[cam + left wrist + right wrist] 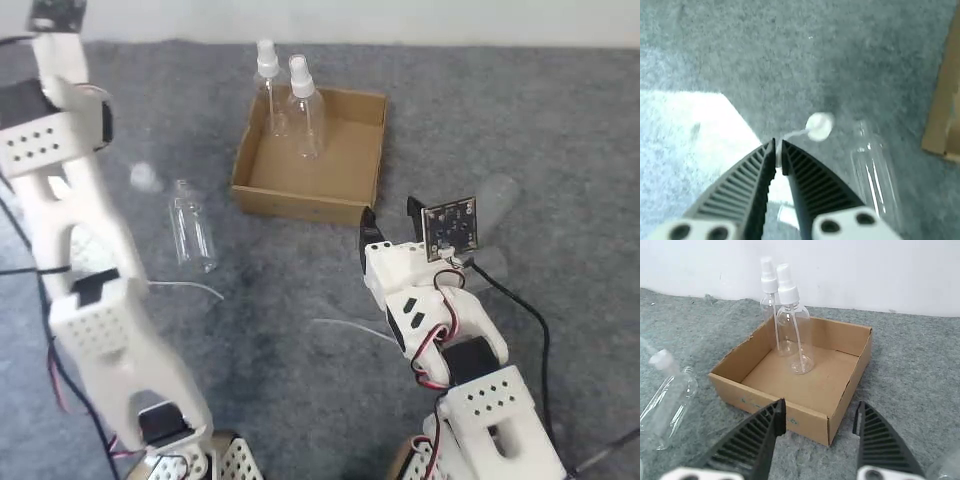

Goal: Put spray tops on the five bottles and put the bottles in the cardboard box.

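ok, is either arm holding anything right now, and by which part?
The left gripper seems to pinch the spray top by its thin tube; the right gripper, jaws open, holds nothing.

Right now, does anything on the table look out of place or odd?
One bottle lies on its side, without a top, on the carpet beside the cardboard box; a spray top hangs near it, held by its tube in the left gripper. Nothing looks spilled or broken.

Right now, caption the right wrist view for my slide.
Open right gripper facing the cardboard box, two spray-topped bottles standing inside, one uncapped bottle lying outside.
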{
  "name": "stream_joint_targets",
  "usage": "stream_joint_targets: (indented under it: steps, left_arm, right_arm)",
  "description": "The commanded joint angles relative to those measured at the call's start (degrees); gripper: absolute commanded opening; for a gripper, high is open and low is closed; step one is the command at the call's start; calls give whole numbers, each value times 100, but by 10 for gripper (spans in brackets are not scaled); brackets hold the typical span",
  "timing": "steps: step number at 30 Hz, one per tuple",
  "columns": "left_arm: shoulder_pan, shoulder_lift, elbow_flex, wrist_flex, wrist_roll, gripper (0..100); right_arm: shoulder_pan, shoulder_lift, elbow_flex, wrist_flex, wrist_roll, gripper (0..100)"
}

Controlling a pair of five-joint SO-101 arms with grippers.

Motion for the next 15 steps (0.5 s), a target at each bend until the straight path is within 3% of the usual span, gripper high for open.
stream_joint_targets:
  steps: [1, 15]
  left_arm:
    - [35, -1275, 813, 202, -132, 9]
    - [1459, -4369, 4708, 0, -246, 9]
  right_arm:
    - [40, -13, -360, -145, 44, 210]
    - [84, -22, -360, -145, 88, 210]
